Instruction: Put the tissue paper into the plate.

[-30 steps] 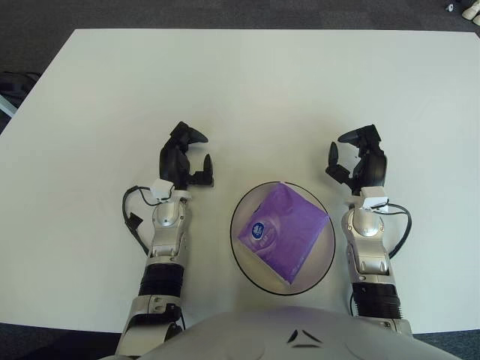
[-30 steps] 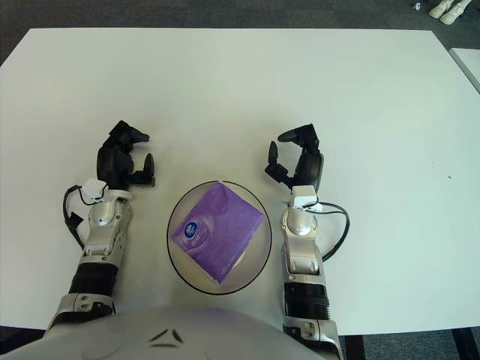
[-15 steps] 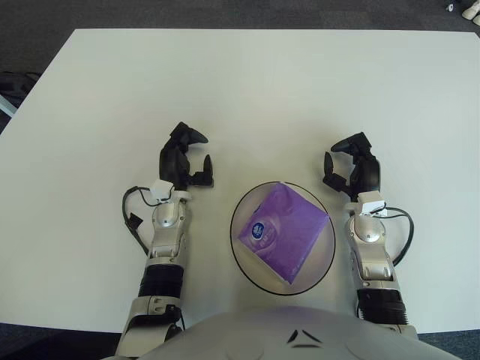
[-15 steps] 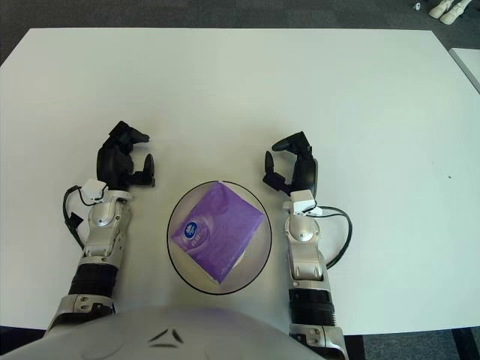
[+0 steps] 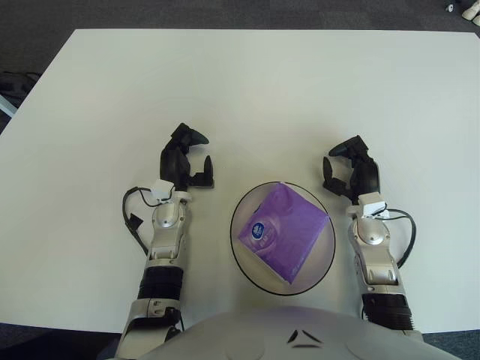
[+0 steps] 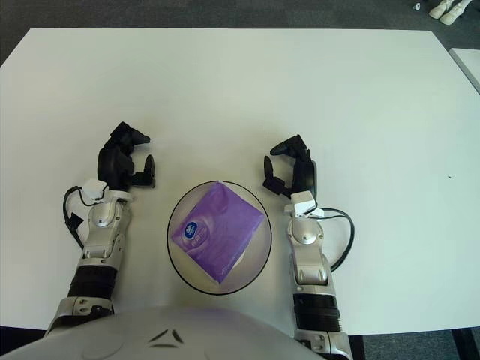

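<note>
A purple tissue pack [image 5: 283,232] lies inside the round white plate with a dark rim [image 5: 241,256] near the table's front edge, between my two arms. My left hand [image 5: 185,159] rests on the table to the left of the plate, fingers relaxed and empty. My right hand [image 5: 347,168] is just to the right of the plate, fingers spread and holding nothing. Neither hand touches the pack.
The white table [image 5: 247,90] stretches far ahead and to both sides. Dark carpet surrounds it. My torso's grey top [image 5: 300,334] shows at the bottom edge.
My right hand has drawn back toward me and shifted slightly left, staying open beside the plate. The left hand and the tissue pack have not moved.
</note>
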